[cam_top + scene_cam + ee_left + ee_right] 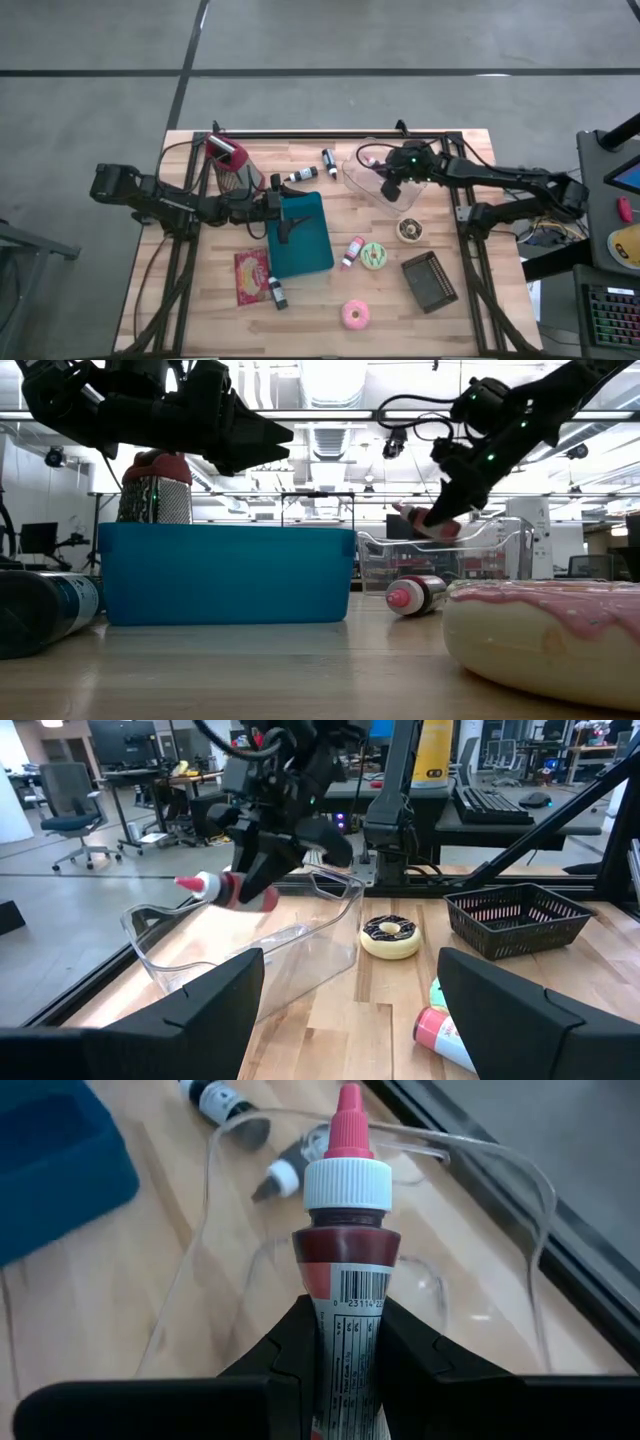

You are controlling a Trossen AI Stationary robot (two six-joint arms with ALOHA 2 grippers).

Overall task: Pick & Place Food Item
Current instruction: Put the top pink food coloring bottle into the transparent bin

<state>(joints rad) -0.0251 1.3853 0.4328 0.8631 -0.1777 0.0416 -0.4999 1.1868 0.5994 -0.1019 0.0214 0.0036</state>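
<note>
From the high view we note the right gripper (388, 186) over the clear plastic bin (352, 178) at the table's back edge, just right of centre; the left gripper (292, 221) hangs above the teal tray (312, 255); a pink donut (355, 314), a green donut (374, 256) and a black basket (430, 281) lie nearer the front.

In the low view we record the right gripper (447, 510) clamped on the red-capped bottle (432, 522), raised above the bin (480, 555); the left gripper (262, 442) hovers over the tray (226, 574).

The left wrist view shows its own fingers (205, 1013) spread apart, holding nothing; the bottle (228, 889) hangs above the bin (240, 952).

The right wrist view confirms the bottle (345, 1250) pinched between the fingers (285, 1345), nozzle pointing out over the bin (500, 1190).
</note>
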